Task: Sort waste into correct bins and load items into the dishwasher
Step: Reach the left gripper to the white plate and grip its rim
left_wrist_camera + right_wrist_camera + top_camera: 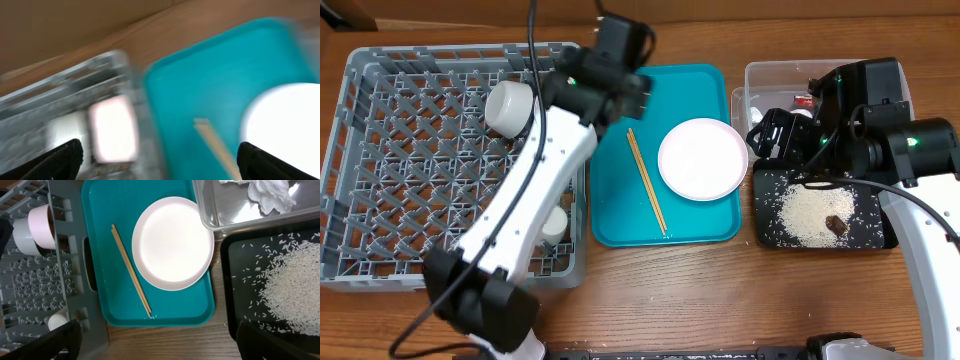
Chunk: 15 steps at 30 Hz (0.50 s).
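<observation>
The grey dish rack (380, 200) holds two bowls (510, 107) on their side at its right part and a small white cup (554, 225) near its right wall. The white plate (702, 158) and wooden chopsticks (646, 180) lie on the teal tray (615, 215). The black tray (775, 235) holds rice (810, 212) and a brown lump (837, 224). The clear tub (765, 75) holds a white tissue (265, 192). My left gripper (157, 160) is open and empty over the rack's right edge. My right gripper (155, 340) is open and empty above the tray and bins.
Bare wooden table (720, 300) lies in front of the teal tray and bins. A few loose rice grains (152, 316) lie at the teal tray's front edge. The left arm (530, 200) stretches over the rack's right side.
</observation>
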### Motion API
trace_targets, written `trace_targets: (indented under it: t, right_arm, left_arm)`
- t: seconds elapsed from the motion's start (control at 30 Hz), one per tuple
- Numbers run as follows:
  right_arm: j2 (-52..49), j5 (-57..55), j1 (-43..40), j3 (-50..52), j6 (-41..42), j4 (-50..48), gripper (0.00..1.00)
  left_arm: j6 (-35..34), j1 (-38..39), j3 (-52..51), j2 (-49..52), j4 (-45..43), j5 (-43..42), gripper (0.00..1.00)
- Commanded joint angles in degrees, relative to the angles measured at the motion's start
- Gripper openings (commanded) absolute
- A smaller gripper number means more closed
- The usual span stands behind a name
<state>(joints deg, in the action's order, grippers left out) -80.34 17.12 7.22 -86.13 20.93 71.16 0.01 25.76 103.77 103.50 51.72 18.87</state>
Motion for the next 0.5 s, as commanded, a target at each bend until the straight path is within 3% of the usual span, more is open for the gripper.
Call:
trace_targets:
  t: [0.0, 0.1, 0.23, 0.37, 0.47]
  right_arm:
    - [-0.1, -0.6, -0.1, -0.1, -0.4, -0.3, 1.0]
    - [-0.1, -0.6, -0.1, -0.1, -0.4, -0.3, 1.0]
    - [-0.1, -0.6, -0.1, -0.1, -0.4, -0.3, 1.0]
    - [-0.1, -0.6, -0.1, -0.1, -0.4, -0.3, 1.0]
    - [-0.1, -0.6, -0.1, -0.1, -0.4, -0.3, 1.0]
  left_arm:
    - [-4.1, 0.9, 0.8, 0.8, 1.9, -18.1, 1.0]
    - [-10.9, 0.9, 0.2, 4.4, 3.4, -20.2, 0.91]
    - [-17.7, 0.7, 0.2, 10.2, 3.5, -23.1, 0.89]
    - [-17.8, 1.0, 0.2, 15.2, -0.4, -31.1, 0.87]
    - [-17.8, 1.5, 0.2, 19.0, -2.3, -32.1, 0.84]
